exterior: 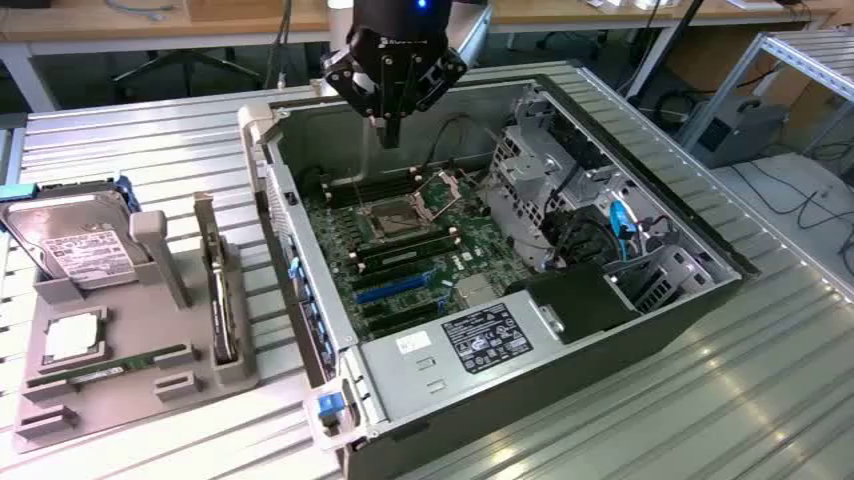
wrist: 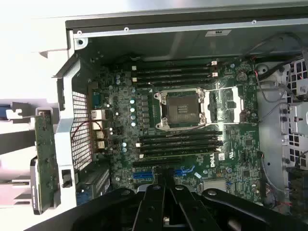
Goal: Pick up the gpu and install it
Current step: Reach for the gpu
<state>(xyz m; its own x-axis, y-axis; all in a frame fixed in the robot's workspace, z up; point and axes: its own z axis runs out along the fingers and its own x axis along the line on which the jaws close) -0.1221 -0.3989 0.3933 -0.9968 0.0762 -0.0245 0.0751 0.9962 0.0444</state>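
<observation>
The gpu (exterior: 214, 285) stands on edge in a slot of the grey holder (exterior: 127, 395) at the exterior view's left, outside the open computer case (exterior: 601, 350). In the wrist view the gpu (wrist: 46, 161) shows as a green board beside the case's perforated rear wall. My black gripper (exterior: 388, 135) hangs above the far end of the case, over the motherboard (wrist: 192, 144), well apart from the gpu. Its fingers (wrist: 155, 199) are pressed together with nothing between them, so it is shut and empty. They point down toward the blue expansion slot (wrist: 185, 172).
The holder also carries a silver hard drive (exterior: 78, 248), a processor chip (exterior: 74, 340) and a thin RAM stick (exterior: 127, 362). Inside the case are the open processor socket (exterior: 400, 212), drive cages (exterior: 534, 170), cables (exterior: 621, 225) and the power supply (exterior: 487, 340).
</observation>
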